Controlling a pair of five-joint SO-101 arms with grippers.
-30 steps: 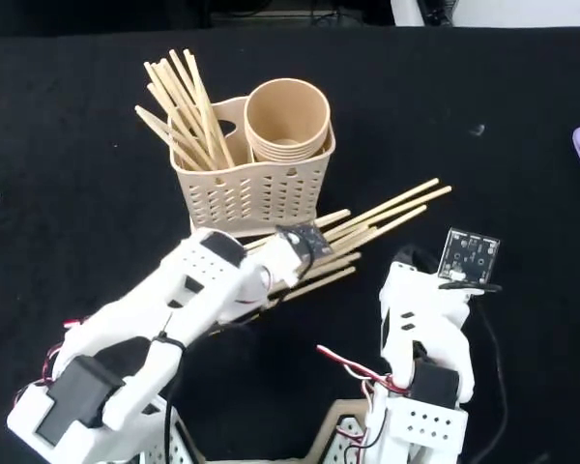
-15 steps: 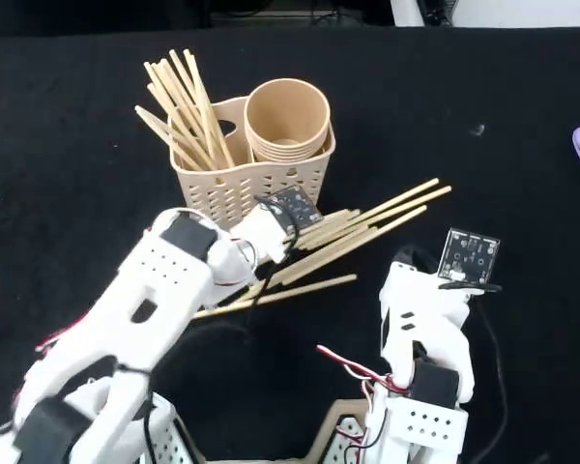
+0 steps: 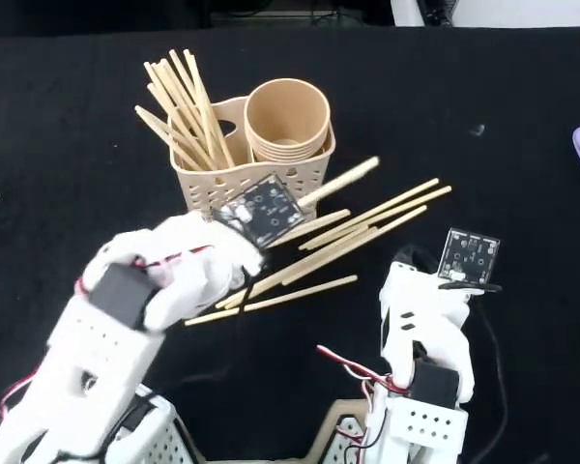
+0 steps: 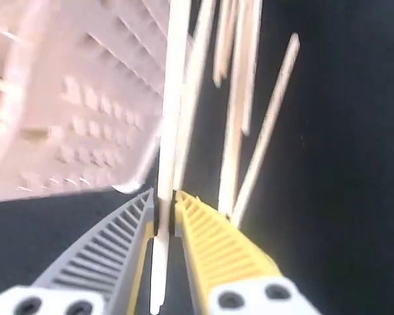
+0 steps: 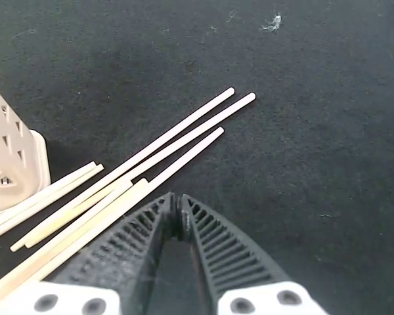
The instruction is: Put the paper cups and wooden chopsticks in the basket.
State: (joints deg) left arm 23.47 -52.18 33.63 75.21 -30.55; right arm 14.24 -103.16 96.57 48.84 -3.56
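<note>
Matt wood chopsticks (image 3: 367, 220), smooth plastic basket (image 3: 208, 193), paper cups (image 3: 287, 118), fuzzy blk cloth (image 3: 483, 87).

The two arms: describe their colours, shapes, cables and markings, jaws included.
Both the left arm and right arm have white, boxy plastic shells with perforated panels, black servo blocks and loose red-and-white wires; each wrist carries a square black circuit board. The left arm's ribbed, tapering jaws are one grey and one yellow; the right arm's are both black.
</note>
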